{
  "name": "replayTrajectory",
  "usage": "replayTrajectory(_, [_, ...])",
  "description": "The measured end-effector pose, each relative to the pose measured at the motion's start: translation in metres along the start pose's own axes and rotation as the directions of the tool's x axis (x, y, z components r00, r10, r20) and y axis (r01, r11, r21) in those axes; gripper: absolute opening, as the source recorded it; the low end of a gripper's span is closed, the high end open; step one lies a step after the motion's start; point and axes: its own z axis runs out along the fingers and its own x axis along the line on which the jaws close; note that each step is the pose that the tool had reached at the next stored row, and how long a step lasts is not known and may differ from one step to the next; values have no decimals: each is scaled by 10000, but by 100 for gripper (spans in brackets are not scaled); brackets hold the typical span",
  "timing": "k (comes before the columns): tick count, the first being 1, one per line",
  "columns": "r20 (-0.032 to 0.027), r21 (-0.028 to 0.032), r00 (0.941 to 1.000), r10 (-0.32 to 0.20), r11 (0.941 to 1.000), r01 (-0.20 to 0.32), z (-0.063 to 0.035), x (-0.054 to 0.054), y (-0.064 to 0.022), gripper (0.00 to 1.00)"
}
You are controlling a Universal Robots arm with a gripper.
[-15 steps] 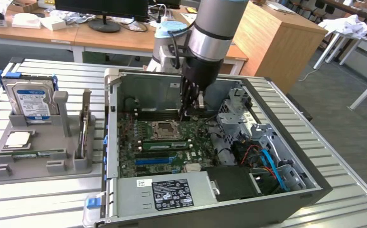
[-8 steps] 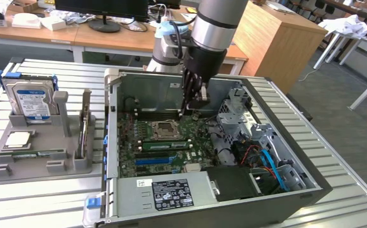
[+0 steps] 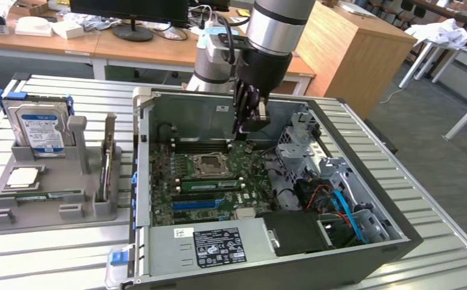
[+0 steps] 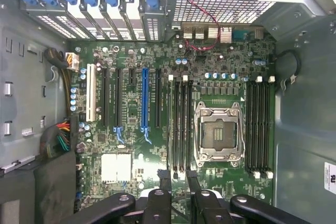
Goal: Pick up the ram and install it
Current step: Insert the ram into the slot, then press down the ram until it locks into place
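Silver and boxy, the power unit with a black-and-white label (image 3: pixel 209 244) sits nearest, inside the open dark computer case (image 3: pixel 394 238). The case lies on a table of pale metal slats (image 3: pixel 48 254). Just behind the power unit is the green main board (image 3: pixel 168 211).

On the board comes first a long blue slot (image 3: pixel 193 204), then the ram (image 3: pixel 209 183) — a long, thin green stick with small dark chips. It stands on its edge in a slot, between the blue slot and the square silver chip socket (image 3: pixel 209 163), just beside the socket. Nothing touches it.

Over the far part of the board hangs the black gripper (image 3: pixel 249 128) on a thick silver-and-black robot arm (image 3: pixel 278 30). It is up in the air, apart from the ram. In the wrist view the gripper (image 4: pixel 178 179) is over the row of black slots next to the socket. Its two dark fingers (image 4: pixel 164 184) stand a little apart with nothing between them — the hand is open and empty.

On the exterior view's left, a grey plastic holder (image 3: pixel 80 211) rests on the table beside the case. It holds a second green stick standing on its long edge, a square silver chip (image 3: pixel 22 176) and, farther back, a hard drive with a blue label (image 3: pixel 40 130) standing up. Wooden desks (image 3: pixel 56 39) are farthest away.
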Motion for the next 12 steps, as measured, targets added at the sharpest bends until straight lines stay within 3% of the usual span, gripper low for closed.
replayTrajectory(12, [-1, 0, 10000, 0, 10000, 0, -1, 0, 0, 25])
